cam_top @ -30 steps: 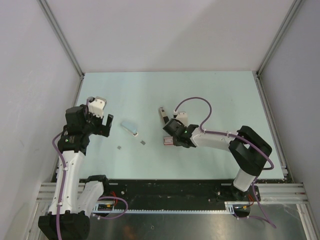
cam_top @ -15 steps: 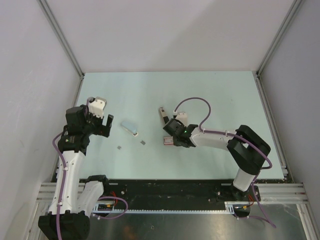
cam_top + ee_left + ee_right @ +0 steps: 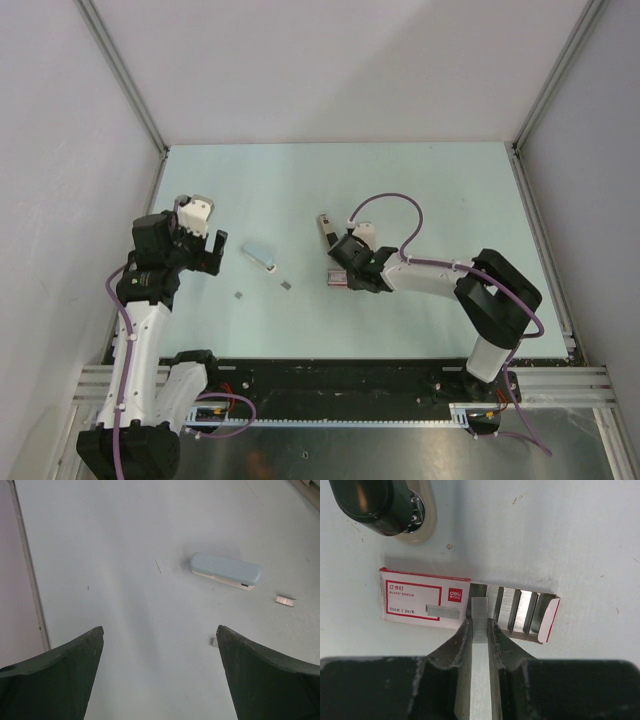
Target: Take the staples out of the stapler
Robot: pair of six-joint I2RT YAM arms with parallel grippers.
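Observation:
The light-blue stapler [image 3: 259, 254] lies closed on the table; it also shows in the left wrist view [image 3: 225, 570]. Two small grey staple pieces [image 3: 286, 284] [image 3: 238, 295] lie near it, one strip [image 3: 285, 600] and one bit [image 3: 215, 642]. My left gripper [image 3: 205, 245] [image 3: 160, 628] is open and empty, left of the stapler. My right gripper [image 3: 340, 278] [image 3: 480, 622] is shut on a grey staple strip [image 3: 480, 611], right over the open end of the red-and-white staple box [image 3: 422, 605].
The box's open tray holds several more staple strips [image 3: 520, 611]. A black object on a pale oval base [image 3: 325, 230] [image 3: 385, 505] stands just beyond the box. Grey walls close in the table on three sides.
My right gripper has shifted slightly toward the far side over the box. The left arm, the stapler and the loose staple pieces have not moved.

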